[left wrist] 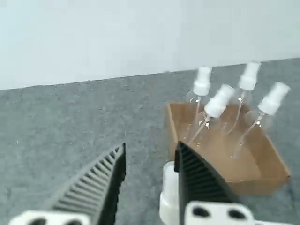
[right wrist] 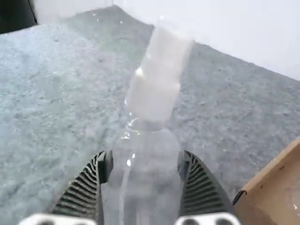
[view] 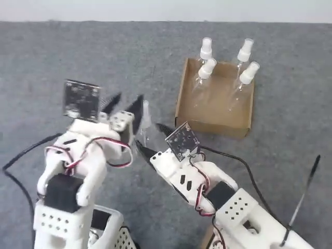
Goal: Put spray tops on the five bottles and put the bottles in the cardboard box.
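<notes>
- Four clear plastic bottles (view: pixel 242 85), each carrying a white spray top, are already inside the shallow brown cardboard box (view: pixel 215 127). They stand or lean in a loose cluster. This part of the task looks finished.
- Fifth clear plastic bottle (right wrist: pixel 140 183) is outside the box, over the grey felt-like table cover (view: pixel 78 52), near the box's side wall and between the two arms.
- Right gripper (right wrist: pixel 143 164): jaws clamped on the body of the fifth bottle, one on each side, with the neck pointing away from the wrist.
- A tall white spray cap (right wrist: pixel 157 75) sits on that bottle's neck. Whether it is fully pressed home is hard to judge here, as the cap is blurred.
- Left gripper (left wrist: pixel 151 154): jaws spread apart and holding nothing. It hangs just beside the cap, which shows close against one jaw in the left wrist view.
- Judgement: four of the five bottles are done.
- Remaining: confirm the cap is seated on the fifth bottle, carry the bottle over the box wall, and release it among the other four.
</notes>
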Robot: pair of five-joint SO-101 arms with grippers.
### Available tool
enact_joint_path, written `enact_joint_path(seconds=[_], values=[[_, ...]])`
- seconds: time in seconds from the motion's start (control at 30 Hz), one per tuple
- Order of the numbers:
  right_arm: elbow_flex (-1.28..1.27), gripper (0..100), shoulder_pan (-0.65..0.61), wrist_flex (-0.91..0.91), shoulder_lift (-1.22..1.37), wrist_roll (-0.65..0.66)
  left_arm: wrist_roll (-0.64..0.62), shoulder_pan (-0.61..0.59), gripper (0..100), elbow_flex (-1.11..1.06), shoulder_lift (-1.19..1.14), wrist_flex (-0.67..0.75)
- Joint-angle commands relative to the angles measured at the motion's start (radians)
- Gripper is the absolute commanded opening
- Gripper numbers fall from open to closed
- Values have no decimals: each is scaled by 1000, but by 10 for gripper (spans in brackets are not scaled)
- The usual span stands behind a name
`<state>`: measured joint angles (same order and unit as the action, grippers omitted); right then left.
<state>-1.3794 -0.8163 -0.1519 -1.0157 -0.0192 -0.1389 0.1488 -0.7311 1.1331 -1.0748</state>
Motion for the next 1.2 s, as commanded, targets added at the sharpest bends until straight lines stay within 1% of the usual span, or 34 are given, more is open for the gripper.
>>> enact_joint_path(seconds=[0.0,0.2,0.3,0.53,0.73,0.83,1.0,1.07,1.17], values=[[12,6,15,25,-38,-17,38,-26,159,28,9,34],[12,6,15,25,-38,-17,55,-28,159,-90,12,84],[12,6,16,25,-38,-17,57,-29,159,-137,14,86],[12,6,18,25,-38,-17,57,-58,159,-163,17,80],[29,6,84,24,-38,-18,57,-61,159,-206,17,87],[26,6,85,22,-38,-20,55,-68,159,-194,17,89],[25,6,85,21,-38,-18,57,-58,164,-64,6,95],[25,6,85,21,-38,-18,54,-52,175,-33,-6,123],[25,6,85,21,-38,-18,51,8,205,-27,-54,164]])
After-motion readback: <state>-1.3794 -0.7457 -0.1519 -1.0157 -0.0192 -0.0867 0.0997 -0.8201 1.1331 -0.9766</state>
